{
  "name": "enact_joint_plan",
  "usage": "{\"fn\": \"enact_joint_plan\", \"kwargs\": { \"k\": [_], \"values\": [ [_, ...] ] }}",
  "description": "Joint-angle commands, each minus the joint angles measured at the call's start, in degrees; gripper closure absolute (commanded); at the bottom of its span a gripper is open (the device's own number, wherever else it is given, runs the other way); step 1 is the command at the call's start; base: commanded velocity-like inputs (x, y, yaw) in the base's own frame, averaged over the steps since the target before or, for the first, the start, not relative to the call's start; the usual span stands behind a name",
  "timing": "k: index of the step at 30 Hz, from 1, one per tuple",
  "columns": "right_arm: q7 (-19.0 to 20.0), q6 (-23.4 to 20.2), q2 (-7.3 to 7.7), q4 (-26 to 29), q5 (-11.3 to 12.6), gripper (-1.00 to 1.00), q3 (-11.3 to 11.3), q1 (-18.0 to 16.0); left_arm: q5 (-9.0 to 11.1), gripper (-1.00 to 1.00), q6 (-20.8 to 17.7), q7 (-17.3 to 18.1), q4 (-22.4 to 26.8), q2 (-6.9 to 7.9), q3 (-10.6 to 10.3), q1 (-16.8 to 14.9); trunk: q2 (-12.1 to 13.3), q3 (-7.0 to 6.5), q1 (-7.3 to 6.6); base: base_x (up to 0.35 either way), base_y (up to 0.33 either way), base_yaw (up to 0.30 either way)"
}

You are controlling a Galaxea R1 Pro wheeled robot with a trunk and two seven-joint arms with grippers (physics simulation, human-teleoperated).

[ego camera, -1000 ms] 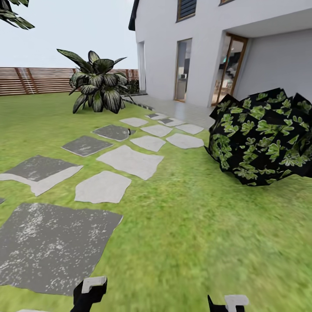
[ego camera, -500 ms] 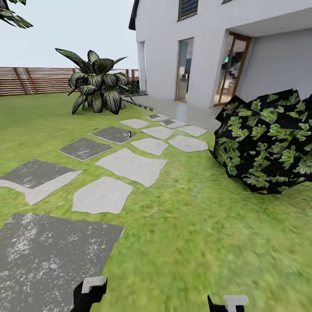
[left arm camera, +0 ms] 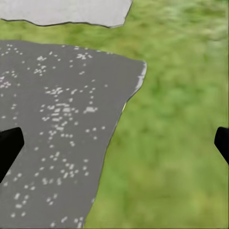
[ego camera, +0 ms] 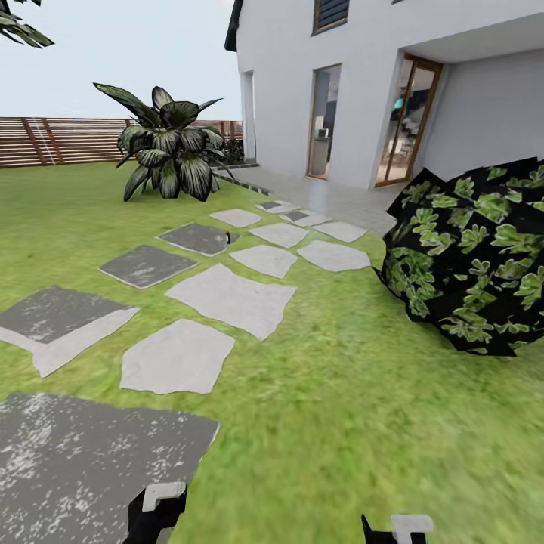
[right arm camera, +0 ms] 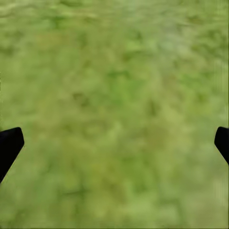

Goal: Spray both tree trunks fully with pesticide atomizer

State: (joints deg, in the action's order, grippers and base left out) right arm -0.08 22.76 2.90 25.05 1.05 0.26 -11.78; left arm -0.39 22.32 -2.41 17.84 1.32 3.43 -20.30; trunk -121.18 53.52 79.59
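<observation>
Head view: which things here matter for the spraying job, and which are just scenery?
Job:
- atomizer, tiny and dark, at the edge of a far grey stone
- that stone, the floor it must be lifted from
- left gripper and right gripper, both open

Scenery:
- other stepping stones
- bush
- leafy plant
- house
- fence

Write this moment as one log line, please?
phase: driving across lawn | pesticide atomizer: on far grey stepping stone | left gripper: open, empty | right gripper: open, empty, over grass
</observation>
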Motion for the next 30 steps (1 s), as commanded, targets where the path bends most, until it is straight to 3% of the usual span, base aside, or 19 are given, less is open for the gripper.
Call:
{"fn": "enact_joint_plan", "kwargs": {
  "k": [1, 30],
  "values": [
    [0.0, 0.0, 0.00, 0.0, 0.0, -1.00, 0.0, 0.0, 0.0, -1.00, 0.0, 0.0, 0.0, 0.00, 0.0, 0.0, 0.0, 0.00, 0.00, 0.338, 0.100, 0.000],
    [0.0, 0.0, 0.00, 0.0, 0.0, -1.00, 0.0, 0.0, 0.0, -1.00, 0.0, 0.0, 0.0, 0.00, 0.0, 0.0, 0.0, 0.00, 0.00, 0.339, 0.100, 0.000]
  ]
}}
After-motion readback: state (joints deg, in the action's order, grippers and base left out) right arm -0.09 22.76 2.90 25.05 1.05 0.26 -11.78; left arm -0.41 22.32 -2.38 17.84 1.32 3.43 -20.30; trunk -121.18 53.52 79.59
